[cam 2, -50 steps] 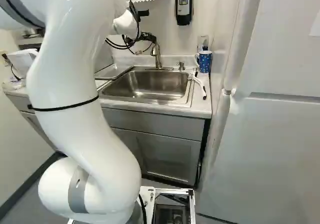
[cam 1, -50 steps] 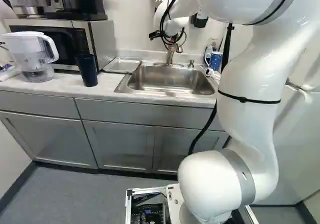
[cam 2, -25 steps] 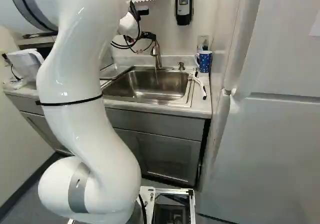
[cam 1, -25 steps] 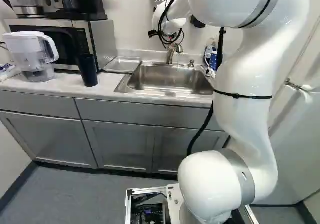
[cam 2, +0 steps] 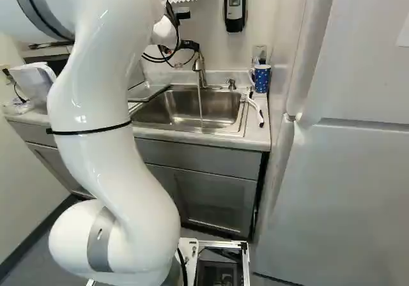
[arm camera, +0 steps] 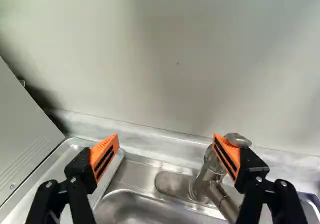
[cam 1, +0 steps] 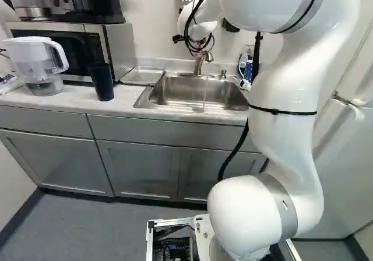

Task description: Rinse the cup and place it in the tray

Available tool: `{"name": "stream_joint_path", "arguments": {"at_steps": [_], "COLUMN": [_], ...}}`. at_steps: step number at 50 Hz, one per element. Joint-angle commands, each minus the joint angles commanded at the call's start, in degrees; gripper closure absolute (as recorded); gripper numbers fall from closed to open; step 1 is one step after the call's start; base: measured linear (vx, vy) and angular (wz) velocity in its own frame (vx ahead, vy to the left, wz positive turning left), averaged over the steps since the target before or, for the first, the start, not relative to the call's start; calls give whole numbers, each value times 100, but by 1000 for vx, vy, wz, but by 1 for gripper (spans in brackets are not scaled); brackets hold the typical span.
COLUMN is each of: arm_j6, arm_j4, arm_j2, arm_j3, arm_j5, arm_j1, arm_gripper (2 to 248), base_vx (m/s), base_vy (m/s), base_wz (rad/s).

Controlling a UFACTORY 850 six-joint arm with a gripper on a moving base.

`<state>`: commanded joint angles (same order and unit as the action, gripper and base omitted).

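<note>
The gripper (cam 2: 188,46) is released, its two fingers standing wide apart with nothing held between them; the pads (arm camera: 104,156) are orange, wedge-shaped and ribbed, one of them overlapping the rounded metal lever (arm camera: 237,140) of the faucet (cam 2: 201,75); contact there cannot be told. The faucet is curved, smooth and metallic; a thin stream of water (cam 2: 200,104) falls from it into the sink (cam 1: 198,92), a brushed-steel basin with rounded corners.

Two cups are noted, and which one the task means cannot be told: a dark, tapered tumbler (cam 1: 102,81), upright on the counter (cam 1: 64,105) at the left of the left base view; and a glossy blue mug (cam 2: 262,78) with pale spots and a handle, upright near the wall, beyond the sink's right side in the right base view. The tray (cam 1: 143,76) is shallow metal, beside the sink, between it and the microwave (cam 1: 120,45).

The counter is pale and faintly mottled; a clear pitcher (cam 1: 42,69) with a white lid and handle stands near the tumbler; the cabinets (cam 1: 134,168) are grey with framed doors; the floor (cam 1: 87,226) is matt grey; a wall dispenser (cam 2: 235,5) hangs above the mug.
</note>
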<state>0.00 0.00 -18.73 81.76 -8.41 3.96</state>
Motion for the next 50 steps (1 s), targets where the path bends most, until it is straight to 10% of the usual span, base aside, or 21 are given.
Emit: {"name": "stream_joint_path", "arguments": {"at_steps": [50], "arm_j6": [0], "arm_j4": [0], "arm_j2": [1381], "arm_j3": [-1528], "arm_j5": [0], "arm_j1": [-221], "arm_gripper": [3], "base_vx": [0], "base_vy": [0], "base_wz": [0]}}
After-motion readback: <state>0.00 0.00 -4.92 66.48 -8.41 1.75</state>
